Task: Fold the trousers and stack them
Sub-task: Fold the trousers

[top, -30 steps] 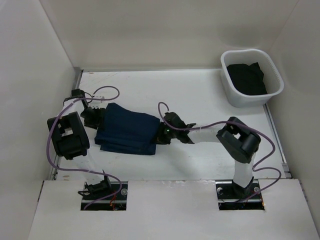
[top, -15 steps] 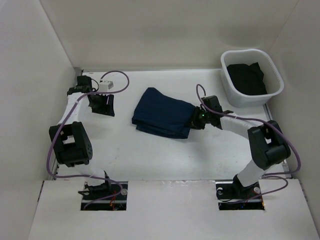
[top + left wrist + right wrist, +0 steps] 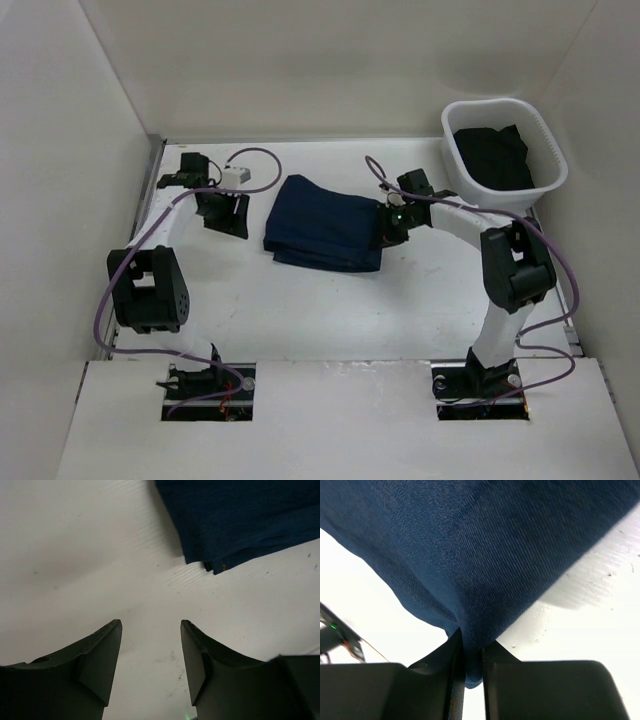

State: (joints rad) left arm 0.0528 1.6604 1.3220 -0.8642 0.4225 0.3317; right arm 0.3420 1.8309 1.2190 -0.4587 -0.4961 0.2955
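Jeans (image 3: pixel 325 233) folded on the table (image 3: pixel 400 300), right gripper (image 3: pixel 386 228) clamped on their right edge.
Left gripper (image 3: pixel 232 220) hangs just left of them, fingers spread, empty.

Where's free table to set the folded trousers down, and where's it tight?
Widest bare table: near strip between the trousers and the arm bases. Also free: far strip between trousers and back wall. Crowded: far right, white basket plus right end effector gripping the trousers; left end effector hangs open by their left edge.
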